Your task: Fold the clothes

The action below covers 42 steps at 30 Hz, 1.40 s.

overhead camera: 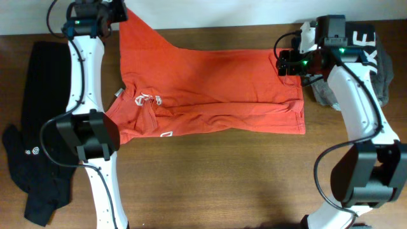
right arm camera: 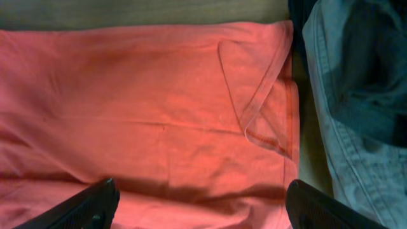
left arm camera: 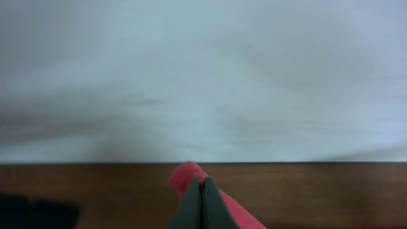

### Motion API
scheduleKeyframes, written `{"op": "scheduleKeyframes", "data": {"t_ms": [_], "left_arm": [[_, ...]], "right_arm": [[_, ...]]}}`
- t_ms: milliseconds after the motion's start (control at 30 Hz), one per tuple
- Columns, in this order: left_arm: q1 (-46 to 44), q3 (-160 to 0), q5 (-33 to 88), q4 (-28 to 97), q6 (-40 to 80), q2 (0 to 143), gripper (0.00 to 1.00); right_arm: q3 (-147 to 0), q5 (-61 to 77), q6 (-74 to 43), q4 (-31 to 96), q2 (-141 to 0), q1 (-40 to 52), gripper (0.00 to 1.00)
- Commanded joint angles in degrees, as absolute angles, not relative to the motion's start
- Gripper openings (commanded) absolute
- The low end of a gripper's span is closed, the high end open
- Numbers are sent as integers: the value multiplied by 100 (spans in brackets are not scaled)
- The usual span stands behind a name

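1. Item location: the orange-red T-shirt (overhead camera: 216,95) lies spread across the middle of the surface (overhead camera: 222,184). Its white-lettered chest is toward the left arm and its straight hem edge toward the right arm.
2. Left tool (overhead camera: 113,14): closed, with a ridge of red fabric pinched between its fingers. It sits at the far-left corner of the surface, close to the pale wall (left arm camera: 203,76). The held part of the shirt rises off the surface. Whether it is sleeve or shoulder cannot be told. The grip is judged to serve as one lift point for a fold.
3. Right tool (right arm camera: 200,203): fingers spread wide, with nothing between them. It hovers above the far-right part of the shirt near the hem. A turned-over corner (right arm camera: 261,108) lies there as a small triangle. This position is judged to prepare a grasp at that end, so both ends can be carried together.
4. Other clothes: the black garment (overhead camera: 38,127) lies along the left edge, outside the left arm and apart from the shirt. The dark grey garment (overhead camera: 375,60) is heaped just beside the hem. Both appear to be waiting, unfolded.
5. Progress: judged early, as the shirt is wrinkled and no finished fold shows.
6. Caution: the grey heap lies close to the right tool, so a wide closing stroke could catch it.
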<state>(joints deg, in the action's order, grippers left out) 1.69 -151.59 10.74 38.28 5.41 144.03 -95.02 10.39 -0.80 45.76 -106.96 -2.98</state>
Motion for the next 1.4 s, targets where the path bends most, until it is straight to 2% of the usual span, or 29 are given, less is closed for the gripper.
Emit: {"op": "scheduleKeyframes", "data": {"t_ms": [0,500,1367], "left_arm": [[-1,-15585,993,3826,58,14385,1],[-49,-15773,414,4456,-340,14237,1],[-49,-15771,316,5083,-486,14237,1]], "right_arm": [[-9504,989,-23,4425,-10790,-263,89],[-9504,657,-397,3229,-11688,-266,86],[-9507,12,-1391,1074,-13360,-333,76]]}}
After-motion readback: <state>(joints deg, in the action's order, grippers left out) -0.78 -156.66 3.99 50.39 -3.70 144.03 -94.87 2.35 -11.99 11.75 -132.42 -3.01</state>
